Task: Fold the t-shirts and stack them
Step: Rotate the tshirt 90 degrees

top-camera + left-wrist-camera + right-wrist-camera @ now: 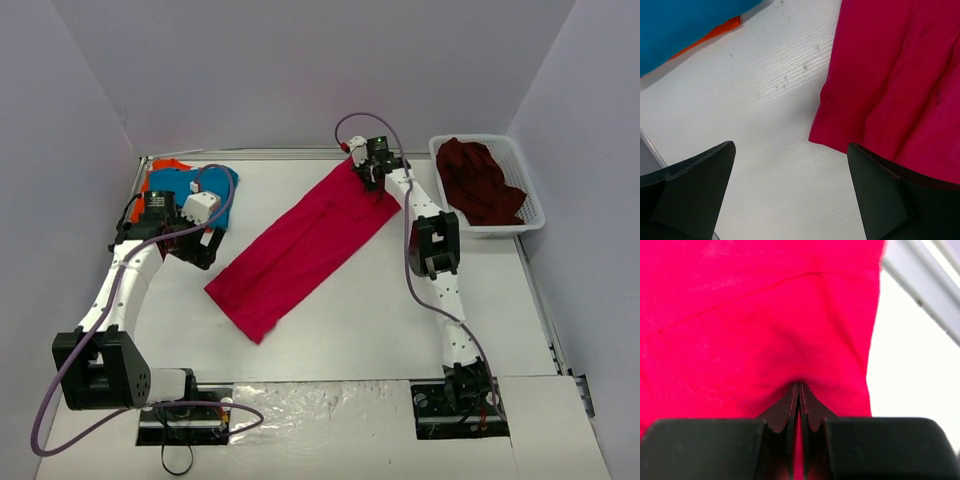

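One crimson-pink t-shirt (300, 245) pinched by right gripper (799, 388); left gripper (790, 155) spread wide

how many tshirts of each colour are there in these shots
crimson-pink t-shirt: 1
blue t-shirt: 1
orange t-shirt: 1
dark maroon t-shirt: 1 (a bunched heap in the white basket; looks like one)
total: 4
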You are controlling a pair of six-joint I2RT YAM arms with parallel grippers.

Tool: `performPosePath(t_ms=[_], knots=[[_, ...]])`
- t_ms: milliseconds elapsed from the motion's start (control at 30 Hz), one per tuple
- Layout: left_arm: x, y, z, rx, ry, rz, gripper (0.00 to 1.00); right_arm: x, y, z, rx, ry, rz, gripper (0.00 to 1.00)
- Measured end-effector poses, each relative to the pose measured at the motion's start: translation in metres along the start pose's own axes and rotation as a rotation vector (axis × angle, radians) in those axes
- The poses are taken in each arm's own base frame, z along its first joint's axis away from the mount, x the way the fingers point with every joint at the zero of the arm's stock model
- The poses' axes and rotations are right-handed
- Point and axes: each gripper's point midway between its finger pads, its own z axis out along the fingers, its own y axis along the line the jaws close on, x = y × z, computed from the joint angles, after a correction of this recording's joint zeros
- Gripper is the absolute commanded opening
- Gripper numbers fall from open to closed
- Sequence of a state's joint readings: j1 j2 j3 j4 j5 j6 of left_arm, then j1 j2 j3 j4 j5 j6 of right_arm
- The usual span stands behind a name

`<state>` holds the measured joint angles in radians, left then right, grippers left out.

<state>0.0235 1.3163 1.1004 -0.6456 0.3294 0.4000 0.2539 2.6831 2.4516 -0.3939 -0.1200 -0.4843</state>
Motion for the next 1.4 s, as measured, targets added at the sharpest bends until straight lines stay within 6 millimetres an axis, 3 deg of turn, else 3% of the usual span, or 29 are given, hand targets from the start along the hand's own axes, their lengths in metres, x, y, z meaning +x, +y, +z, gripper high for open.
performPosePath(t_ms=[167, 267, 367, 500, 600, 667, 767, 967, 1167, 1267, 1400], knots=[[-0.001, 0.006, -0.005, -0.03, -0.01, -0.013, 0.94, -0.016, 0.006, 0.004, 0.079, -0.049, 0.026, 0.0], [0.002, 0.007, -0.005, -0.037, -0.014, -0.018, 0.94, -0.023, 0.012, -0.013, 0.098, -0.055, 0.054, 0.0], [0.01, 0.004, -0.005, -0.034, -0.006, -0.022, 0.94, -0.043, 0.015, -0.052, 0.124, -0.094, 0.058, 0.0], [0.011, 0.001, -0.008, -0.033, -0.017, -0.022, 0.94, -0.089, 0.029, -0.128, 0.135, -0.22, 0.034, 0.0], [0.008, 0.001, -0.013, -0.036, -0.038, -0.018, 0.94, -0.116, 0.054, -0.177, 0.106, -0.305, 0.001, 0.0], [0.006, 0.0, -0.015, -0.034, -0.049, -0.016, 0.94, -0.121, 0.077, -0.192, 0.053, -0.333, -0.024, 0.0], [0.004, -0.001, -0.016, -0.032, -0.062, -0.013, 0.94, -0.106, 0.125, -0.191, -0.07, -0.293, -0.084, 0.0], [0.008, 0.001, -0.023, -0.047, -0.09, -0.03, 0.94, -0.036, 0.235, -0.165, -0.286, -0.07, -0.242, 0.0], [0.011, 0.011, -0.03, -0.073, -0.108, -0.061, 0.94, -0.017, 0.329, -0.174, -0.416, -0.027, -0.401, 0.0], [0.012, 0.015, -0.031, -0.079, -0.113, -0.075, 0.94, -0.011, 0.356, -0.179, -0.452, -0.022, -0.444, 0.0], [0.012, 0.015, -0.032, -0.075, -0.119, -0.082, 0.94, 0.001, 0.366, -0.172, -0.466, 0.011, -0.462, 0.0]])
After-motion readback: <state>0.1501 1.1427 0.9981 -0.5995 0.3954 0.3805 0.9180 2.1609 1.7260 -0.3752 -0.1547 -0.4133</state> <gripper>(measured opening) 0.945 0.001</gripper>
